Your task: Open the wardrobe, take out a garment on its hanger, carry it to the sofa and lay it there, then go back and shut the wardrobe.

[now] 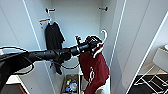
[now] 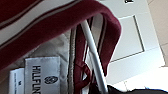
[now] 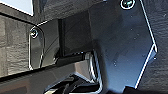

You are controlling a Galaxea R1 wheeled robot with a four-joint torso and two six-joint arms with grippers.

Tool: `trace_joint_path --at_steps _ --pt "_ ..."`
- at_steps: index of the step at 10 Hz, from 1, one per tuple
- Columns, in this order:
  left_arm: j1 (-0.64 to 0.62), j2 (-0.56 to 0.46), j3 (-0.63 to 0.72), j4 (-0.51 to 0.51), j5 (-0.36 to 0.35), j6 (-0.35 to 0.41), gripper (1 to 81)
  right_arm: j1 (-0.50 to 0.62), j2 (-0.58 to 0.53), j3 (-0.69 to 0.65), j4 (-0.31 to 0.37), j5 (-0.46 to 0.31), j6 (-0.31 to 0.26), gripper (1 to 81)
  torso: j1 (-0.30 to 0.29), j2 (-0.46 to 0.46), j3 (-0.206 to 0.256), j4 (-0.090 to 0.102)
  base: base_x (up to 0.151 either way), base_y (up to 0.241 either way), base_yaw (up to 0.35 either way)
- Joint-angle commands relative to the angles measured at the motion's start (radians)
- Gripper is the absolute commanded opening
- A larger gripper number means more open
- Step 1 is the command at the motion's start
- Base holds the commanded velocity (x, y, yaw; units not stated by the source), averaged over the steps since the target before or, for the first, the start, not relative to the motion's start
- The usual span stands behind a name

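1. Reaching in from the near left of the head view, the left arm is seen stretched toward the open wardrobe point(image 1: 82, 17), with the left gripper point(image 1: 94, 47) at the neck of the hanger point(image 1: 103, 37)
2. The jaws appear to be pinched on the hanger just below its hook, though the fingers themselves are hard to make out; the state of the right gripper cannot be told
3. The garment point(image 1: 94, 67) is seen hanging from that hanger, its collar bunched at the gripper and its body drooping toward the wardrobe floor; in the left wrist view the collar point(image 2: 50, 27), a neck label point(image 2: 42, 75) and the white hanger bar point(image 2: 92, 55) are shown close up
4. The hook is seen free in the air, apart from any rail, so the step in hand is judged to be the taking-out
5. Farther in, a black t-shirt point(image 1: 53, 37) is left hanging at the back left, and a box of small items point(image 1: 70, 86) is seen on the wardrobe floor
6. A firm hold and clearance from both open doors are judged to be called for when the garment is drawn outward
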Motion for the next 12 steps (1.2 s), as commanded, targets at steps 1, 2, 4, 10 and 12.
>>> trace_joint_path --at_steps 1,2,4,10,12 --pt "-0.183 -0.015 0.047 0.051 -0.085 0.035 1.0 0.025 0.006 0.009 0.002 -0.056 -0.001 81.1 0.000 0.000 0.000 0.000 -0.101 0.000 0.000" --pt "-0.177 -0.021 0.055 0.054 -0.085 0.035 1.0 0.025 0.006 0.009 0.002 -0.056 -0.001 81.1 0.000 0.000 0.000 0.000 -0.105 0.000 0.000" --pt "-0.172 -0.038 0.069 0.055 -0.083 0.035 1.0 0.025 0.006 0.007 0.002 -0.056 -0.001 81.1 -0.002 -0.001 0.000 0.000 -0.106 0.000 0.000" --pt "-0.162 -0.069 0.103 0.069 -0.085 0.035 1.0 0.029 0.007 0.009 0.002 -0.056 -0.001 81.1 -0.002 -0.001 0.000 0.000 -0.084 0.000 0.000" --pt "-0.160 -0.076 0.116 0.072 -0.085 0.034 1.0 0.028 0.007 0.009 0.002 -0.056 -0.001 81.1 -0.004 -0.001 0.000 0.000 0.000 0.000 0.000"
